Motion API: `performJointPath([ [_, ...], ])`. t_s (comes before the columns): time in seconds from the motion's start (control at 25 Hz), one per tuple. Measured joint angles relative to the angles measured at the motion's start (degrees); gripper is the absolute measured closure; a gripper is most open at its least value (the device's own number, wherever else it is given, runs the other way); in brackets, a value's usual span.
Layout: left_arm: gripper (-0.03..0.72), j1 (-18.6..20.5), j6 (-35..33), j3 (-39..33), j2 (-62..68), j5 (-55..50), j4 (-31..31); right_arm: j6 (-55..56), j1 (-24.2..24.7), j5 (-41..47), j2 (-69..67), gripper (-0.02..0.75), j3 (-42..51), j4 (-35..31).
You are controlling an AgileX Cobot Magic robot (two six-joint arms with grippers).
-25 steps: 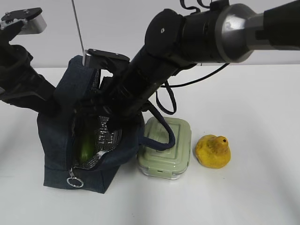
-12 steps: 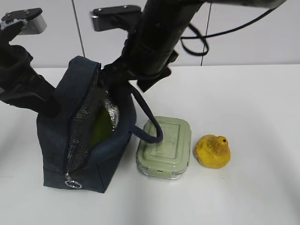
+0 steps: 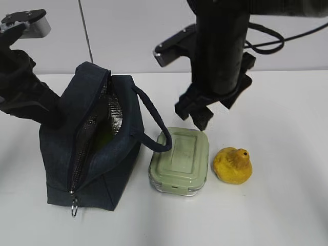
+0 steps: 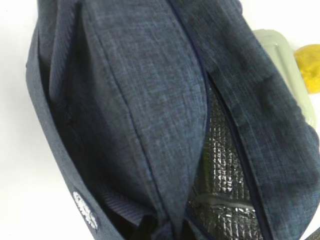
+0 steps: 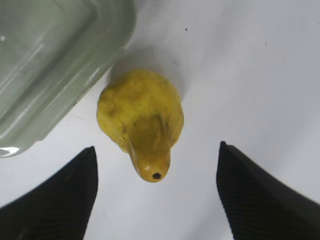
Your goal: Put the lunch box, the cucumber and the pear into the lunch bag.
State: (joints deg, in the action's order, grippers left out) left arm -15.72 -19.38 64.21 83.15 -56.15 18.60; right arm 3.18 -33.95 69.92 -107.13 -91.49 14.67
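Note:
The navy lunch bag (image 3: pixel 61 154) stands at the left, its zipper open on silver lining (image 3: pixel 95 120). A sliver of the green cucumber (image 3: pixel 104 137) shows inside it. My left gripper meets the bag's upper left side, its jaws hidden by fabric (image 4: pixel 140 100); it is shut on the lunch bag. The sage-green lunch box (image 3: pixel 180 160) sits beside the bag, with the yellow pear (image 3: pixel 233 165) to its right. My right gripper (image 3: pixel 196 114) hangs open above them. In the right wrist view the pear (image 5: pixel 140 120) lies below and between its fingers (image 5: pixel 60 200), untouched, next to the lunch box (image 5: pixel 50 60).
A rope handle (image 3: pixel 154 120) loops from the bag down onto the lunch box's left edge. A metal ring pull (image 3: pixel 75 209) hangs at the bag's front bottom. A white wall stands behind the white table (image 3: pixel 287 113).
My right arm has pulled out of the bag and swung right, over the lunch box and pear. The cucumber has stayed inside. The bag's mouth has narrowed.

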Motion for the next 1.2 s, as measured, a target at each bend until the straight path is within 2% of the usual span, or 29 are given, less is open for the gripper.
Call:
performJointPath([
  [0.32, 0.666, 0.0, 0.0, 0.0, 0.0, 0.0, 0.0, 1.02, 4.44, -2.84, -0.09, 0.167, 10.06, -1.69],
  [0.44, 0.666, 0.0, 0.0, 0.0, 0.0, 0.0, 0.0, 1.02, 4.54, -4.9, -0.09, 0.173, 12.07, -2.02],
  [0.64, 0.666, 0.0, 0.0, 0.0, 0.0, 0.0, 0.0, 0.89, 5.1, -6.99, -0.09, 0.239, 14.38, -3.28],
  [0.96, 0.666, 0.0, 0.0, 0.0, 0.0, -0.06, -0.06, 0.41, 5.1, -8.06, -2.43, 0.258, 15.05, -3.4],
  [1.04, 0.666, 0.0, 0.0, 0.0, 0.0, -0.06, -0.06, 0.41, 5.1, -8.59, -3.36, 0.326, 15.05, -3.26],
  [1.16, 0.666, 0.0, 0.0, 0.0, 0.0, -0.09, -0.06, 0.41, 5.21, -8.68, -3.36, 0.528, 15.05, -2.63],
  [1.2, 0.666, 0.0, 0.0, 0.0, 0.0, -0.09, -0.06, 0.41, 5.21, -8.68, -3.24, 0.547, 15.05, -2.49],
])
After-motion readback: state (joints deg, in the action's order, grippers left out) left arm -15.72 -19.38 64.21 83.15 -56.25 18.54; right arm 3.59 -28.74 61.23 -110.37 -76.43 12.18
